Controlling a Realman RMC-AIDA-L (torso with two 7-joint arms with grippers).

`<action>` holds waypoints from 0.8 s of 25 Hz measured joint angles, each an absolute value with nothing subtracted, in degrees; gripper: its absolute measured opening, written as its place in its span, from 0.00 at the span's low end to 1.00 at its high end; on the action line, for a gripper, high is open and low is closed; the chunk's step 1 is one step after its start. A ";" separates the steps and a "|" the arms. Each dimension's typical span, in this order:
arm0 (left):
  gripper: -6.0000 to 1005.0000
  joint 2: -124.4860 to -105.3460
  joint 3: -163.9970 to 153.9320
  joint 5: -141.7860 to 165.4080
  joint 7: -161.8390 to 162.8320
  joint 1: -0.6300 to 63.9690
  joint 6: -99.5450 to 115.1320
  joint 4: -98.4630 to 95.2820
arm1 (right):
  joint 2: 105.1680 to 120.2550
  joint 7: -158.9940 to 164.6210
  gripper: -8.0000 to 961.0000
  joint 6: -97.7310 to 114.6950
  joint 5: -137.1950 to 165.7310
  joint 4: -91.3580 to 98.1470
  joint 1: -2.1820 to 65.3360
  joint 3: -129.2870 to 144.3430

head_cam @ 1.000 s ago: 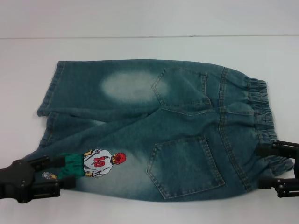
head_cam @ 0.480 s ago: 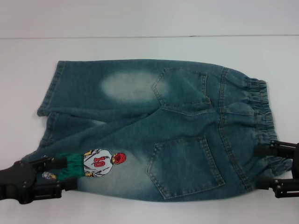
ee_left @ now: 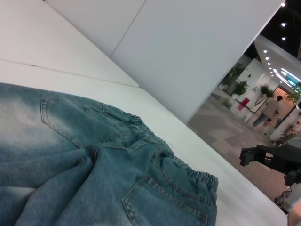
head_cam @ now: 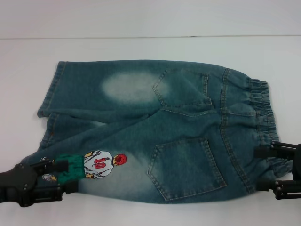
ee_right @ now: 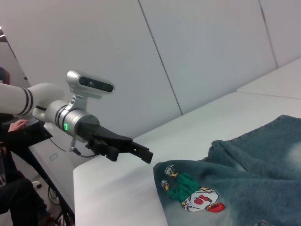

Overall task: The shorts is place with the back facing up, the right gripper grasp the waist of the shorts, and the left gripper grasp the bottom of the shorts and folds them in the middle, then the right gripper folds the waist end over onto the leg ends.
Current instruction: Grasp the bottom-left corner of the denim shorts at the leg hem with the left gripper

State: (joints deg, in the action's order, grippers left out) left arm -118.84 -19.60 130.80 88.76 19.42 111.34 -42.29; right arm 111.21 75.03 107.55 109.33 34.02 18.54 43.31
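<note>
Shorts (head_cam: 155,132): flat on tabletop (head_cam: 150,47), back up.
Left claw (head_cam: 63,176): open, crept slightly inward near leg hem.
Right claw (head_cam: 261,168): open, crept inward, straddling waist (head_cam: 263,108); neither grips yet.

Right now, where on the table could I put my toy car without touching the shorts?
The widest bare strip of the table lies beyond the shorts, on their far side. More bare table lies past the leg ends. It is crowded near the front: the left gripper is at the cartoon leg, the right gripper at the waist, both open.
</note>
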 joint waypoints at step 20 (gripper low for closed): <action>0.92 -116.01 -9.16 142.81 92.66 18.72 104.31 -49.89 | 111.74 74.93 0.93 106.86 110.75 34.02 19.15 42.97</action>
